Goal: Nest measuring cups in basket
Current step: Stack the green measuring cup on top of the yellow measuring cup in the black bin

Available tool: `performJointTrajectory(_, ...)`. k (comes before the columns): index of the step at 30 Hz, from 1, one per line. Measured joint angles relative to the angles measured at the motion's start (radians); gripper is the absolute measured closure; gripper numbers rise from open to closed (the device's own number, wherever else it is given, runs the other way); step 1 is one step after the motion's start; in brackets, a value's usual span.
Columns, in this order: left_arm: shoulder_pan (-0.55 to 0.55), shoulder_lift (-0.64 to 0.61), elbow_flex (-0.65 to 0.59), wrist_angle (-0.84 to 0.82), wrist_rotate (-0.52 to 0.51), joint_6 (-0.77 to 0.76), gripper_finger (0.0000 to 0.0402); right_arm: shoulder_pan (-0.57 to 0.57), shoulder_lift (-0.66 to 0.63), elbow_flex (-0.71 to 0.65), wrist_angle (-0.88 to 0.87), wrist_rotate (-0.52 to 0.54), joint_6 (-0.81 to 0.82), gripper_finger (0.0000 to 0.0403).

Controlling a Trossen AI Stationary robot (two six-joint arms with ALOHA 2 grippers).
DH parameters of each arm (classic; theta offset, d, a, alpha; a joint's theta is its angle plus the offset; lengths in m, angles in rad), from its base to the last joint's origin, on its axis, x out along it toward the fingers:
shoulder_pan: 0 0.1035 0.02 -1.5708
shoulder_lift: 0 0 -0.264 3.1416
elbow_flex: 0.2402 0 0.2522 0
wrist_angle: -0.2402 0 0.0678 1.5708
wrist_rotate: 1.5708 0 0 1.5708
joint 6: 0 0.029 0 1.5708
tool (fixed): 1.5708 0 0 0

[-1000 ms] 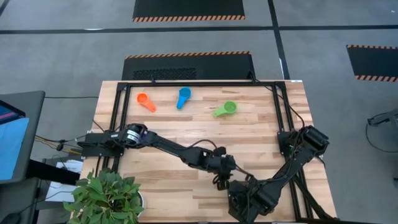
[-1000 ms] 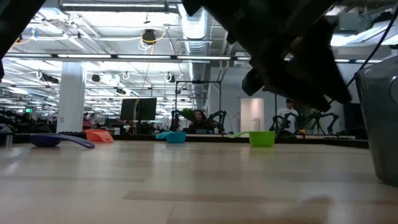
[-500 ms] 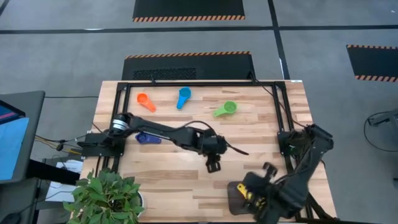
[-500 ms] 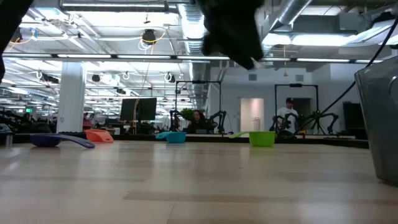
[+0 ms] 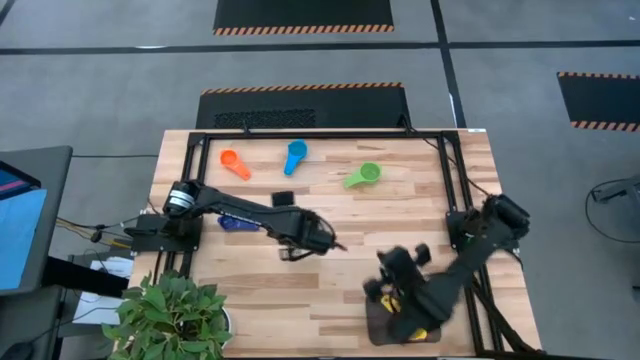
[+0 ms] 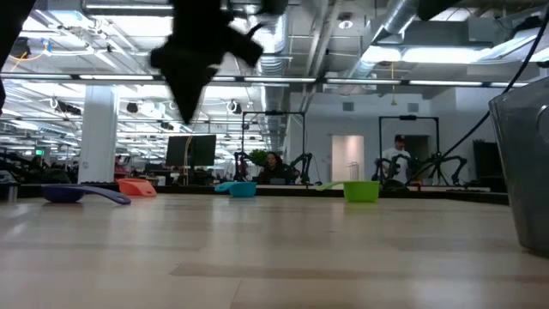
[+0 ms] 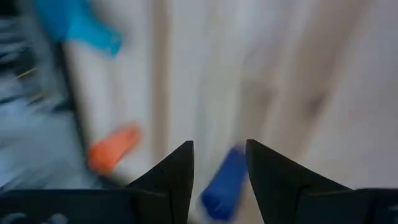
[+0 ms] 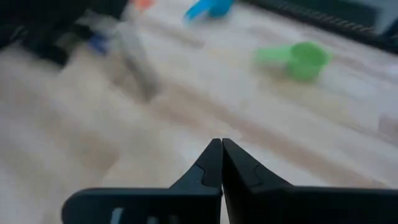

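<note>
Four measuring cups lie on the table: an orange cup point(image 5: 235, 163), a light blue cup point(image 5: 295, 155), a green cup point(image 5: 363, 176) along the far side, and a dark blue cup point(image 5: 232, 222) at the left. The dark grey basket point(image 5: 382, 328) sits at the near right edge, mostly under my right arm. Yellow bits point(image 5: 394, 298) show there, and I cannot tell what they are. My left gripper point(image 5: 288, 238) hangs open above mid-table, pointing at the dark blue cup point(image 7: 221, 186). My right gripper point(image 5: 388, 262) is shut and empty, just beyond the basket's far side.
A black frame point(image 5: 300, 133) runs around the table's far and side edges. A potted plant point(image 5: 175, 315) stands at the near left corner. The basket's grey wall point(image 6: 527, 172) rises at the right in the low view. Bare wood point(image 5: 330, 205) lies between the cups and the basket.
My left gripper has swung from beside the basket toward the table's left and far side, toward the dark blue cup, which its arm no longer covers. My right gripper has moved from over the basket toward the far edge. No cup has moved.
</note>
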Motion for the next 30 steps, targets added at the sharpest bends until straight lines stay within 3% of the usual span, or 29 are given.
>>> performJointTrajectory(5, 0.002, -0.060, -0.175, 0.003, -0.066, -0.035, 0.0279, -0.172, -0.045, -0.084, 0.003, 0.217, 0.078, 0.0368)
performJointTrajectory(8, 0.030, -0.115, -0.279, 0.004, -0.071, -0.056, 0.0301, -0.311, -0.100, -0.083, 0.002, 0.212, -0.098, 0.0368)
performJointTrajectory(12, 0.103, -0.223, -0.380, 0.005, -0.090, -0.114, 0.0334, -0.521, -0.178, -0.084, 0.080, 0.153, -0.453, 0.0375)
performJointTrajectory(18, 0.253, -0.408, -0.436, 0.088, -0.143, -0.157, 0.0360, -0.851, -0.289, -0.085, 0.371, -0.062, -1.083, 0.0375)
performJointTrajectory(22, 0.356, -0.524, -0.438, 0.250, -0.148, -0.095, 0.0361, -1.057, -0.334, -0.084, 0.618, -0.358, -1.456, 0.0364)
performJointTrajectory(26, 0.426, -0.605, -0.438, 0.416, -0.146, -0.036, 0.0362, -1.231, -0.343, -0.084, 0.764, -0.687, -1.666, 0.0357)
performJointTrajectory(30, 0.461, -0.641, -0.437, 0.508, -0.163, -0.036, 0.0362, -1.355, -0.338, -0.083, 0.766, -0.885, -1.788, 0.0357)
